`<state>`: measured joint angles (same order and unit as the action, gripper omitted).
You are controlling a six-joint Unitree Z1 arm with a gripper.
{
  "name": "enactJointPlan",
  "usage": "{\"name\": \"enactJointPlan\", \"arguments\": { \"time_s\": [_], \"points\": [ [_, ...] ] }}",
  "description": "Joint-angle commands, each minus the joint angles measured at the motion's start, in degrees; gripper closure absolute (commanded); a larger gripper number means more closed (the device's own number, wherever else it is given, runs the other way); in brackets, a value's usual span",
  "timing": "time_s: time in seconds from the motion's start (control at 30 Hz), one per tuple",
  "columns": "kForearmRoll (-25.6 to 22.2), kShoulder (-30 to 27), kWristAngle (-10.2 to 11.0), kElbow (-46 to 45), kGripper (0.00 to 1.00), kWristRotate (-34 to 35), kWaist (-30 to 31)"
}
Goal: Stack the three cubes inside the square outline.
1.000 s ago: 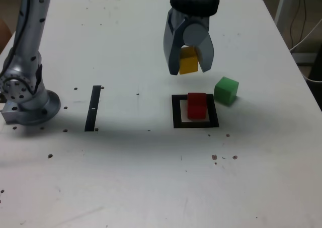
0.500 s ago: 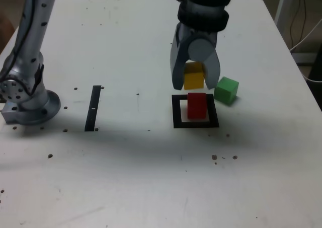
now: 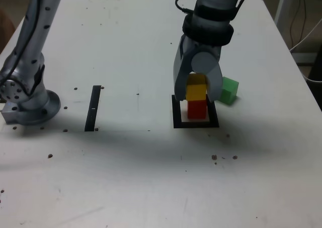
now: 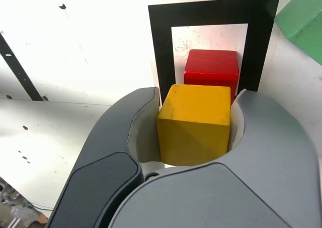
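Your grey gripper (image 3: 200, 89) has its jaws closed on the solid yellow cube (image 4: 193, 125), holding it near the solid red cube (image 3: 196, 110). You have the red one standing inside the flat black square outline (image 3: 178, 123), and the solid green cube (image 3: 229, 91) beside that frame, on the exterior view's right.

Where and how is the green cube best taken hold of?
Grip the green cube by two opposite upright faces, probably from above with jaws turned to match: it sits askew to the square outline, and its top is uncovered.
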<state>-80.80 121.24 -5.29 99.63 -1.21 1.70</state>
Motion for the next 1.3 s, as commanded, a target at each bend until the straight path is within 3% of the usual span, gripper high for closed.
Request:
{"name": "enactJointPlan", "arguments": {
  "time_s": [0.0,0.33,0.4,0.57,0.63,0.93,1.27],
  "points": [
    [0.24,0.64,-0.07,0.04,0.63,-0.24,0.15],
    [1.46,1.96,-0.05,-0.12,0.62,-0.64,0.15],
    [1.51,1.95,-0.05,-0.25,0.53,-0.64,0.15],
    [1.7,1.75,-0.15,-0.78,0.12,-0.64,0.15],
    [1.77,1.65,-0.18,-0.99,0.04,-0.64,0.15],
    [2.06,0.33,0.14,-1.95,0.01,-0.64,0.15],
    [0.45,-3.7,3.26,-1.66,0.01,-0.65,-0.06]
  ]
}}
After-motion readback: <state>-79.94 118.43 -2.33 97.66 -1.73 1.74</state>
